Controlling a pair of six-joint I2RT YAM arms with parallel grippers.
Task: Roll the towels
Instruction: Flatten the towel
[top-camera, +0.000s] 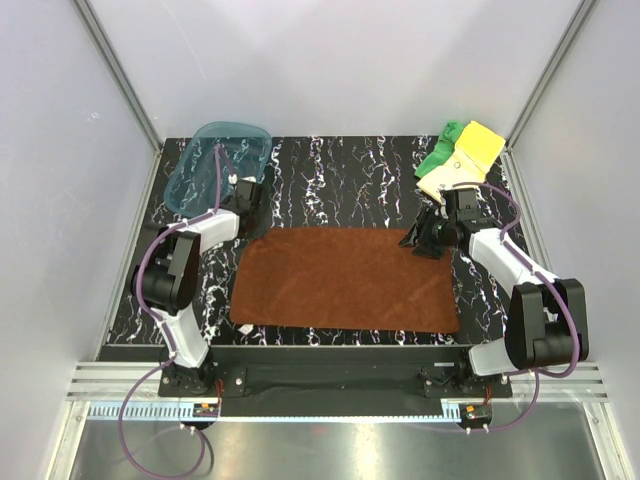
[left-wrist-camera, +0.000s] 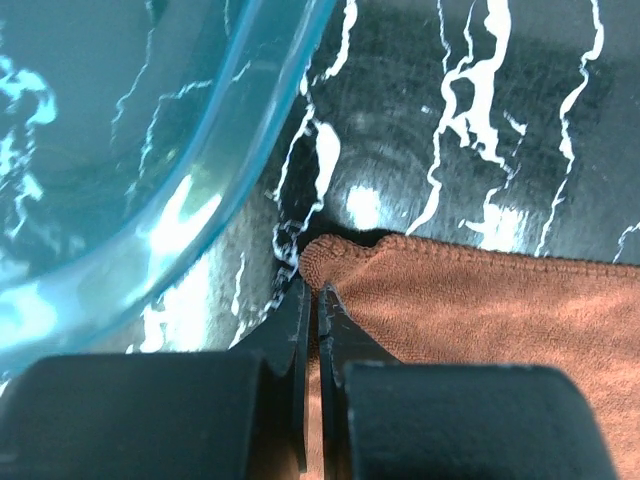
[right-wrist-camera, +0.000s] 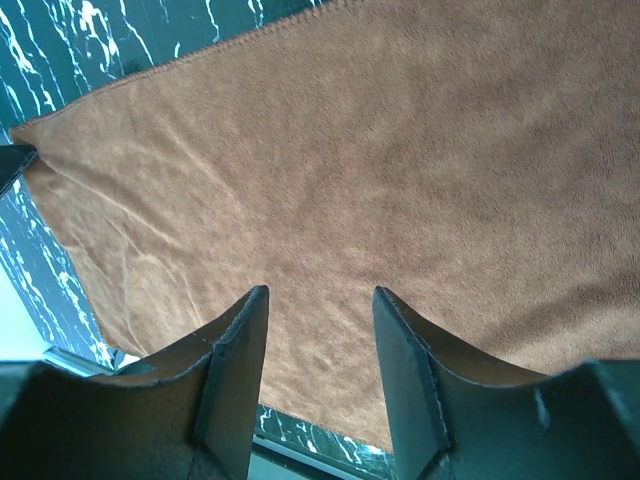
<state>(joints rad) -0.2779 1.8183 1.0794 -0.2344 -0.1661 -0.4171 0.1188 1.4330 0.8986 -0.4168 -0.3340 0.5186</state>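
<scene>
A rust-brown cloth towel (top-camera: 345, 280) lies spread flat in the middle of the black marble-patterned table (top-camera: 330, 180). The left claw (left-wrist-camera: 312, 295) is pinched shut on the towel's far left corner, with brown cloth showing between its pressed-together fingers, just beside the translucent teal plastic tray (top-camera: 190, 180). The right claw (right-wrist-camera: 315, 300) is at the towel's far right corner with its fingers apart and nothing between them; whether they touch the cloth cannot be told. A bright green towel (top-camera: 440, 155) and a pale yellow towel (top-camera: 470, 160) sit bunched together at the table's far right corner.
</scene>
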